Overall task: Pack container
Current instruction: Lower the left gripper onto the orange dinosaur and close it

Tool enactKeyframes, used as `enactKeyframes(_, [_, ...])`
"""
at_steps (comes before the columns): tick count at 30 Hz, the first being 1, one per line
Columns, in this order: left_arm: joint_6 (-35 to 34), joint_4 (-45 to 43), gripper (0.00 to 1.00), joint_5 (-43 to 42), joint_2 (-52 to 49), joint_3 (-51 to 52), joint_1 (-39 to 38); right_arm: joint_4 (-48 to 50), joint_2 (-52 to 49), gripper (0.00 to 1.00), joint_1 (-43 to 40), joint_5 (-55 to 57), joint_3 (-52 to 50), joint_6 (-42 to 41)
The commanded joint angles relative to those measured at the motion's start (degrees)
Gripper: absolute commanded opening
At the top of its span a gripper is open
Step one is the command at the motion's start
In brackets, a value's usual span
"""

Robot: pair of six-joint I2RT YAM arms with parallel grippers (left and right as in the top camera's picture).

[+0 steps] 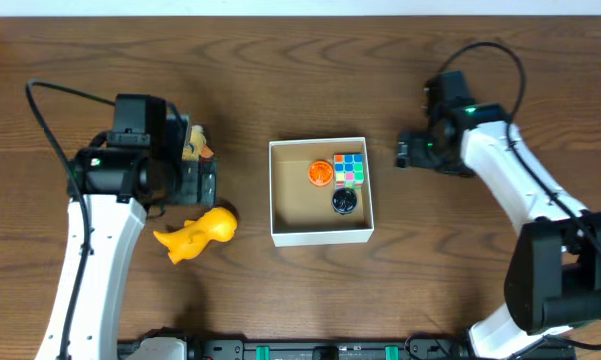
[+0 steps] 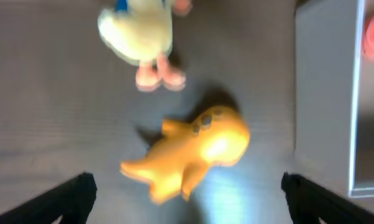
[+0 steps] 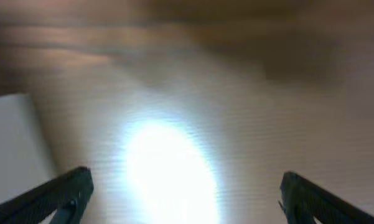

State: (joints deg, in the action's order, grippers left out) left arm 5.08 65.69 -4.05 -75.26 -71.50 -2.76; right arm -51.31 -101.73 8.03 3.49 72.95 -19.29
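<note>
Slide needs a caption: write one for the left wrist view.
Open left claw above a yellow toy animal on the table, a pale duck toy beyond and the white-walled container at right.

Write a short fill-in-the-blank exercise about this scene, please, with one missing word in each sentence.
1. The container holds ___ small toys.
2. The yellow dinosaur toy lies on the ___, outside the container.
3. The left gripper and the right gripper are both ___, holding nothing.
Missing words: three; table; open.
</note>
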Motion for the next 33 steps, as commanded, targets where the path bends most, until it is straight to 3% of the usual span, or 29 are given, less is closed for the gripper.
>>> enactKeyframes(1, [7.61,4.17,0.98,0.68,-1.81,-0.61,0.39,-2.40,0.17,0.99,-3.10,5.14,1.40,-2.97])
enactKeyframes(12, [9.33,2.71,0.98,0.70,-9.01,8.37,0.39,-1.81,0.17,0.99,-4.87,5.18,1.40,-2.73])
enactKeyframes(18, [9.92,-3.13,0.98,0.92,-14.27,13.70,0.39,-1.81,0.17,0.99,-4.87,5.16,1.40,-2.29])
enactKeyframes(33, [9.88,-12.28,0.99,3.85,-21.55,16.17,0.39,-1.62,0.17,0.99,-5.14,5.14,1.40,-1.66])
